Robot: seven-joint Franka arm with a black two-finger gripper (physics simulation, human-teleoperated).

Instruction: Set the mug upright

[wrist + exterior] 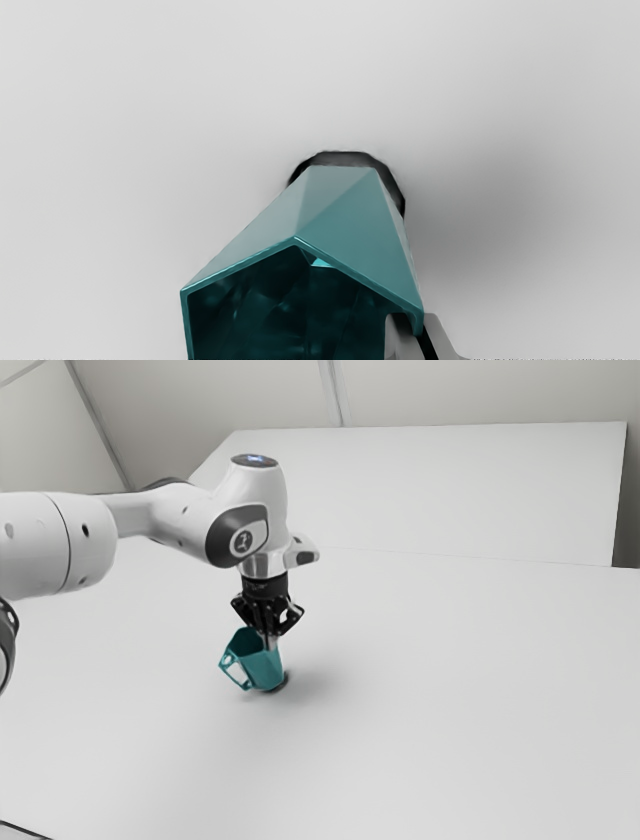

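- Dark-edged sliver (18,831), one; nearest where I stand, at the exterior view's lower left, too little of it to name.
- Robot arm (85,540), one; smooth white shell, rounded links, grey joint caps; reaches in from the exterior view's left.
- Handle (231,677), one; angular teal loop, on the mug's side toward the exterior view's left.
- Mug (262,666), one; glossy teal, faceted walls, many-cornered mouth, dark hollow. Sits directly below the tool, tilted. Long axis climbs from the foot up toward the exterior view's left, mouth highest.
- Gripper (269,645), black, with pale grey fingers (440,336); narrow, pinching the mug's wall at a corner of the rim, one finger within, one without. To right the mug, I judge, the mouth must swing toward the exterior view's right, over its foot; a pinch so near the rim could slip or pivot.
- Foot (342,158), dark, faceted; low by the tabletop, whether bearing on it I cannot tell.
- Tabletop (460,690), matt pale grey, softly shadowed beside the mug, running on to the exterior view's right.
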